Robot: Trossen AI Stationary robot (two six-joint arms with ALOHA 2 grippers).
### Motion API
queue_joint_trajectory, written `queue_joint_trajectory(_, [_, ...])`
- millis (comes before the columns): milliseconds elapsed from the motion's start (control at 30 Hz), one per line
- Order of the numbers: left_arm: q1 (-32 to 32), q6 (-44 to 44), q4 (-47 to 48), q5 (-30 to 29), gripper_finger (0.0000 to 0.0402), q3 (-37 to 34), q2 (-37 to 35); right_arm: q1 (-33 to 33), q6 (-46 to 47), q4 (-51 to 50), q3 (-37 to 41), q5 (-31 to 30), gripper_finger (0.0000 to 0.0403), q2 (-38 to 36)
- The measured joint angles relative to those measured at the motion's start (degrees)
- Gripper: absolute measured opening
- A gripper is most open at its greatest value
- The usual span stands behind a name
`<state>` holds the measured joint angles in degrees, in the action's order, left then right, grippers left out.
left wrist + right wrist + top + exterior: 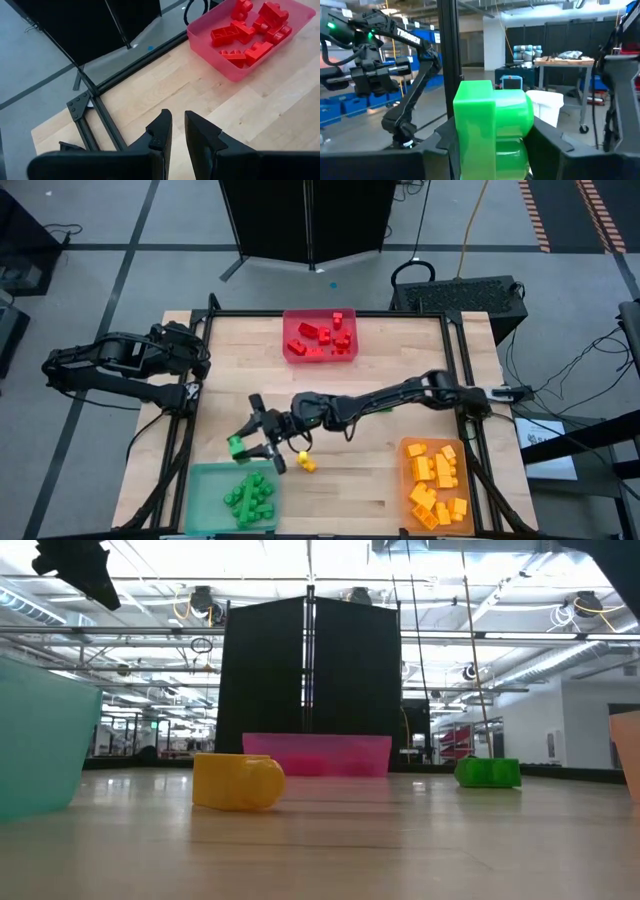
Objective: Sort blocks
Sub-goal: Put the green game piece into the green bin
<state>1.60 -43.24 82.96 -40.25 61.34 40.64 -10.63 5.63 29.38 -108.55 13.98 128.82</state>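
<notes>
While the right arm reaches across the table from its right edge, the right gripper (252, 442) sits high near the front-left, well above the green tray's (200, 498) back rim, and it's clamped on a green block (236, 446) — the right wrist view shows that block (492, 127) wedged tight betw. the two dark fingers (442, 145), studs facing the camera. A yellow block (305, 463) lies loose on the bare wood just right of the gripper, apart from it; in the low view it's on its side (238, 781) in the foreground, w/ a green block (488, 772) farther back to the right, though you can't tell there whether that one touches the wood. Green tray holds a cluster of green blocks (250, 498). Red tray (290, 350) at the back centre carries the red blocks (322, 335); the left wrist view looks down on them (250, 30). Orange tray (408, 480) at front-right is packed w/ orange blocks (438, 485). Left gripper (178, 131) — parked off the table's back-left corner, over the frame, fingers nearly together w/ a thin gap, nothing betw. them.
</notes>
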Motion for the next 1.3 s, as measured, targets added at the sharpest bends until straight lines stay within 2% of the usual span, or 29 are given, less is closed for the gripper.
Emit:
queue_joint_trajectory(133, [0.0, -0.2, -0.1, 0.9, 0.0059, 0.0, 0.0, 0.0, 3.0, 3.0, 0.0, 2.1, 0.015, 2.4])
queue_joint_trajectory(367, [0.0, -1.5, -0.1, 1.1, 0.0059, 0.0, 0.0, -0.4, 4.5, 1.9, 0.0, 4.2, 0.015, 5.2])
queue_joint_trajectory(500, [0.0, -1.5, -0.1, 1.1, 0.0059, 0.0, 0.0, -1.3, 4.2, -4.2, 0.0, 5.9, 0.015, 5.2])
queue_joint_trajectory(800, [0.0, -1.4, -0.1, 1.0, 0.0059, 0.0, 0.0, -2.6, -3.0, -15.9, 0.0, 5.9, 0.015, 5.4])
queue_joint_trajectory(1300, [0.0, -1.4, 0.0, 1.0, 0.0059, 0.0, 0.0, -2.5, -0.6, -15.1, 0.0, 5.1, 0.015, 9.6])
